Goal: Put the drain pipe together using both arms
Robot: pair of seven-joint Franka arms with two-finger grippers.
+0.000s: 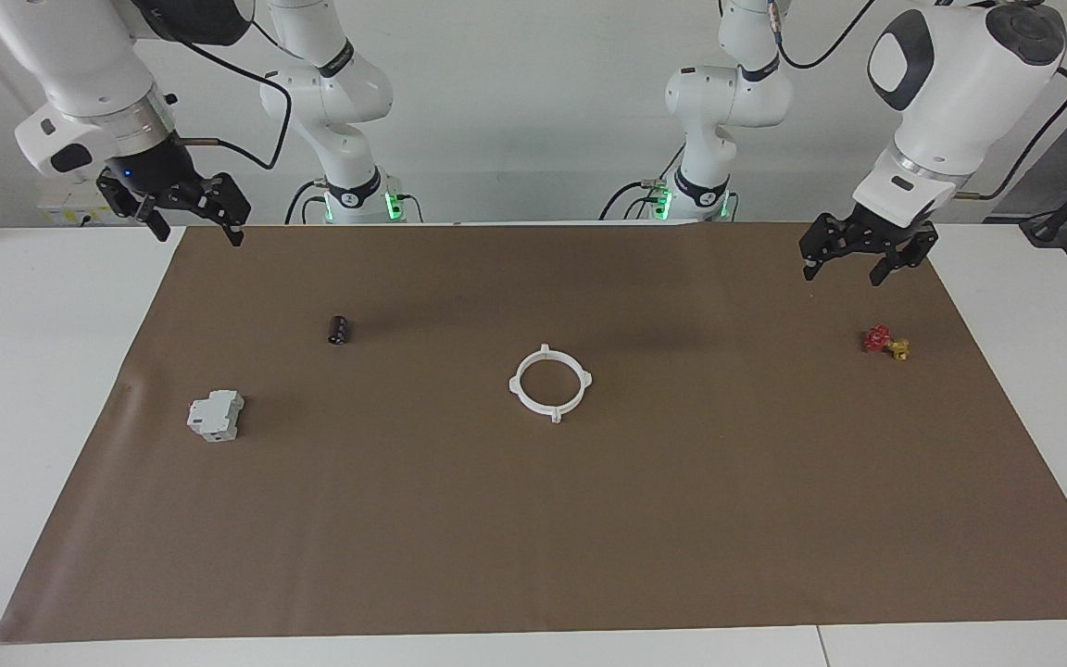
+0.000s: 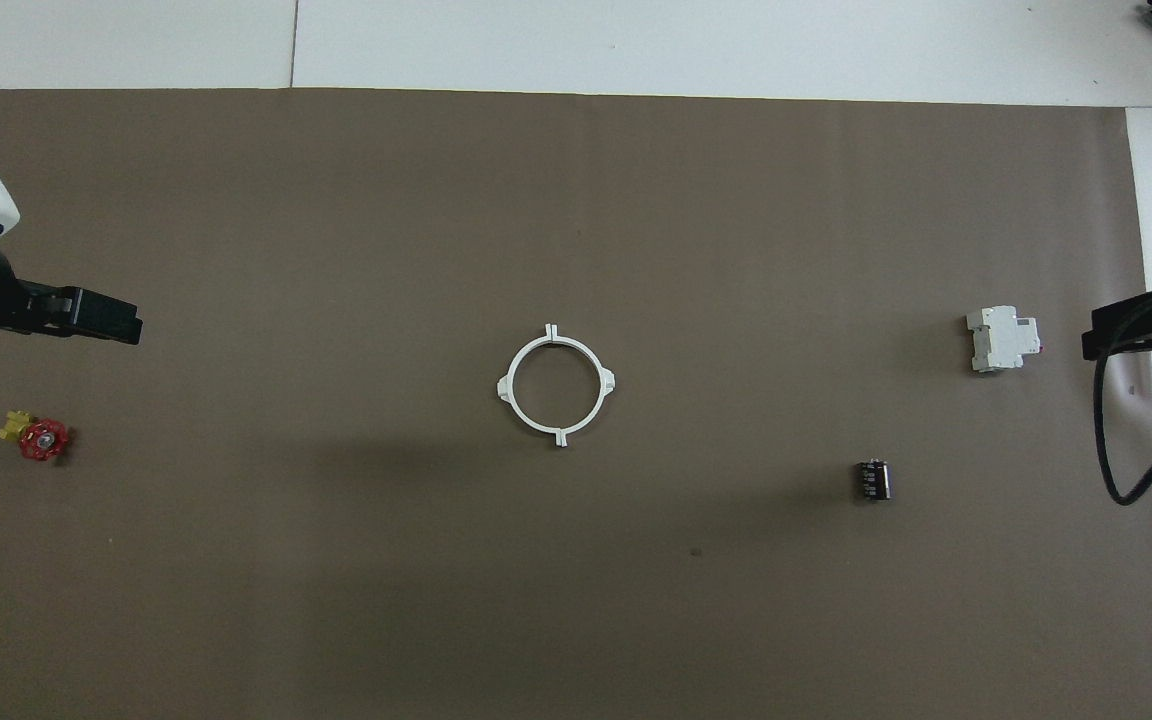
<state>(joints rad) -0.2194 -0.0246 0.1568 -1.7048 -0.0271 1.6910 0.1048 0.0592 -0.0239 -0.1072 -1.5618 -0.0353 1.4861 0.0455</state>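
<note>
The drain pipe (image 1: 549, 382) lies on the brown mat as one white ring with four small tabs, its two halves joined. It also shows in the overhead view (image 2: 556, 385), in the middle of the mat. My left gripper (image 1: 844, 271) hangs open and empty in the air over the left arm's end of the mat, above the area by the valve; it shows in the overhead view too (image 2: 121, 328). My right gripper (image 1: 198, 232) hangs open and empty over the right arm's end of the mat (image 2: 1106, 340). Both are well apart from the ring.
A grey-white boxy block (image 1: 216, 414) (image 2: 1004, 339) and a small black cylinder (image 1: 339, 330) (image 2: 872, 479) lie toward the right arm's end. A red-and-yellow valve (image 1: 885, 343) (image 2: 36, 436) lies toward the left arm's end. The brown mat (image 1: 533, 519) covers the white table.
</note>
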